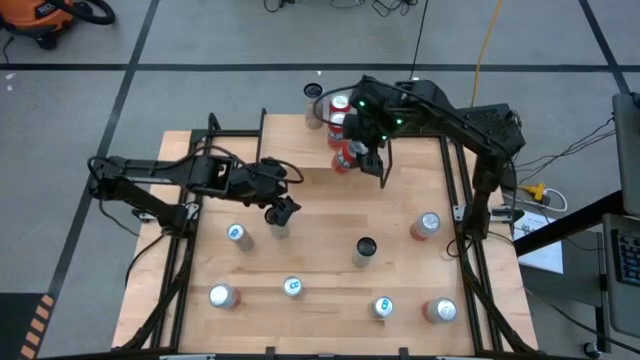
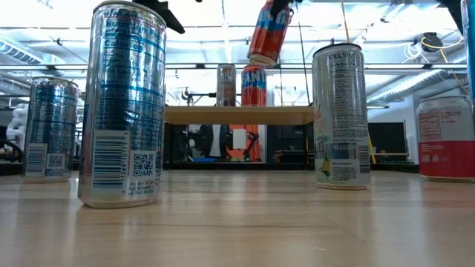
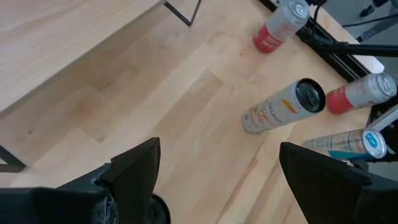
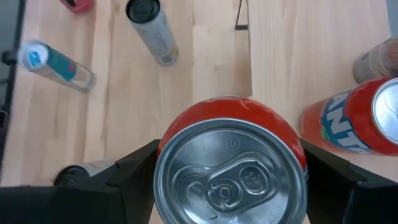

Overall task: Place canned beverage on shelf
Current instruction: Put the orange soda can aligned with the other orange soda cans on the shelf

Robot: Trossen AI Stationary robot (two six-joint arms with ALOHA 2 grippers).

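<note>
Standing nearest in the low view, a silver-blue can (image 2: 122,104) and a white can (image 2: 341,116) are seen on the surface (image 2: 237,222). Beyond, the left pincer (image 1: 281,213) is held wide and empty above the surface. Farther back, an orange can (image 1: 345,152) is gripped, tilted, by the right pincer (image 1: 362,140) above the shelf (image 2: 237,115), where three cans (image 2: 240,85) stand.

Three cans (image 2: 239,84) on the shelf (image 2: 237,115) – held can (image 2: 266,33) above it, other cans (image 1: 364,251) scattered on table (image 1: 320,200)

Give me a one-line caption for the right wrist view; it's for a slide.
Right gripper grips an orange can above the shelf, beside an orange can already placed.
</note>
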